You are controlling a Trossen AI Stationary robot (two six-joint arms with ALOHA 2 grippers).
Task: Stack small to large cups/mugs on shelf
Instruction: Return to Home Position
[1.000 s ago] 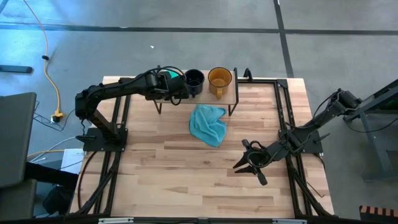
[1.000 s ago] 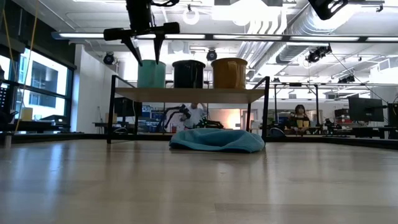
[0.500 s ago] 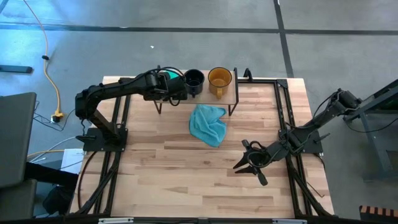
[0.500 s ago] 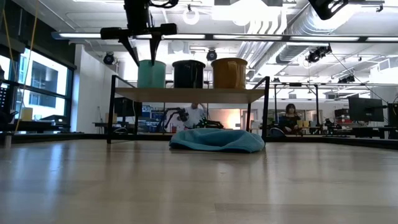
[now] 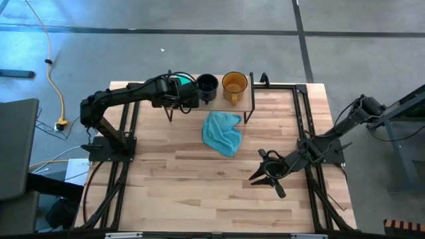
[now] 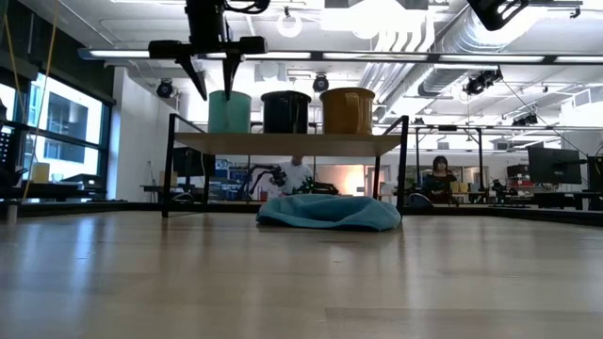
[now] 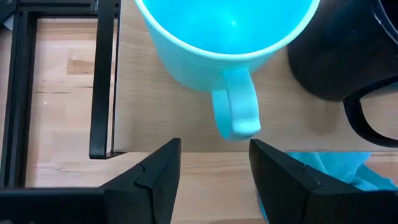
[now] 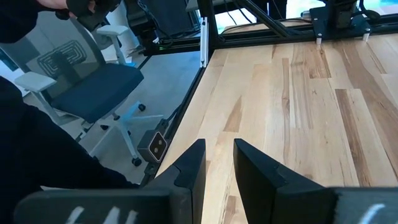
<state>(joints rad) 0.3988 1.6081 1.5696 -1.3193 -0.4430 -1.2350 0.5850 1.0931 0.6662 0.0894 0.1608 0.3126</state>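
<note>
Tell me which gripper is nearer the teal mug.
Left. The left gripper hovers open just above the teal mug on the shelf, at its handle side. The right gripper sits far off over the table, on its right side, beyond the blue cloth.

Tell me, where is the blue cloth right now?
In the high view the blue cloth lies crumpled on the table just in front of the shelf, nearest the amber mug.

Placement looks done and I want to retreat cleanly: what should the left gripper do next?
Probably raise the open left gripper straight up before pulling back: its fingers hang close over the small teal-green mug on the light-wood shelf. The right gripper waits aside.
</note>
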